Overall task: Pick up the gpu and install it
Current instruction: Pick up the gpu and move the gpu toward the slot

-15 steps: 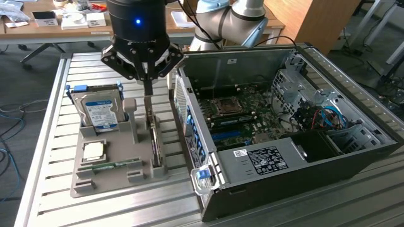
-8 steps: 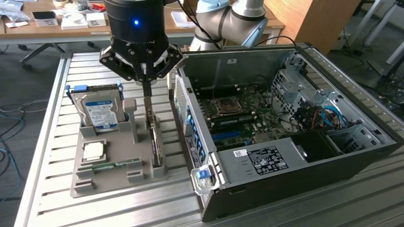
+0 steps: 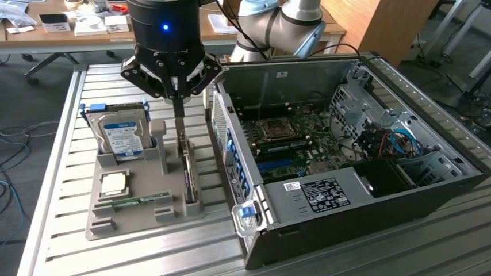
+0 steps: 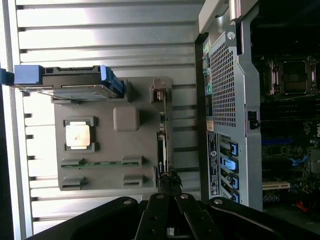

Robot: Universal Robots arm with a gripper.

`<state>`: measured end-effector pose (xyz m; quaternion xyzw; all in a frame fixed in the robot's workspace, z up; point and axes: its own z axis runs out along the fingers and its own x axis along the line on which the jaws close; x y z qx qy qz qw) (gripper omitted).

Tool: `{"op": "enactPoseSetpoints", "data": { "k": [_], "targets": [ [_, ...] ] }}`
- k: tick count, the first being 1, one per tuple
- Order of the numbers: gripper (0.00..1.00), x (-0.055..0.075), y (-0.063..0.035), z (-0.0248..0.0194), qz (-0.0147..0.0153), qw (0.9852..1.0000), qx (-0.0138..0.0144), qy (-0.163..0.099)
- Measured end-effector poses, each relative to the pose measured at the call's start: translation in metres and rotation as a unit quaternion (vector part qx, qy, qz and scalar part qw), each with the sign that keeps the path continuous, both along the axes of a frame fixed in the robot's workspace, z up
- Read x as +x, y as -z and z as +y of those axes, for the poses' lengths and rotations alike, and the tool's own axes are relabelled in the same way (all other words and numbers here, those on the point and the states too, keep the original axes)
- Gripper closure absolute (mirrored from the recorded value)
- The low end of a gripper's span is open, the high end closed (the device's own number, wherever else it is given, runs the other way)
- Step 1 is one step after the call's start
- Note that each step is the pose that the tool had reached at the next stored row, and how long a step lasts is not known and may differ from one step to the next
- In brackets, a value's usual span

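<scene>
Claw [image 3: 178, 104] [image 4: 167, 176] shut just above top edge of gpu [image 3: 190, 181] [image 4: 161, 145]. Gpu stands on edge in slot of grey parts tray [image 3: 126, 221], btwn hard drive [image 3: 119, 135] and open PC case [image 3: 429, 149], on slatted tabletop [image 3: 54, 218]. CPU [image 3: 114, 184] lies flat in tray.

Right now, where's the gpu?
In the exterior view the gpu stands on edge in the grey tray, along its side nearest the computer case, to the exterior view's right of the hard drive, right below the hand.
</scene>
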<state>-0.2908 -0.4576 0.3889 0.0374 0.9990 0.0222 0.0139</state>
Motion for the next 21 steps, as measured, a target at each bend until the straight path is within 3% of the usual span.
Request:
{"op": "enactPoseSetpoints", "data": {
  "k": [5,14,21],
  "targets": [
    [0.89,0.0,0.0,0.0,0.0,1.0,0.0,0.0],
    [0.53,0.0,0.0,0.0,0.0,1.0,0.0,0.0],
    [0.53,0.0,0.0,0.0,0.0,1.0,0.0,0.0]
  ]
}}
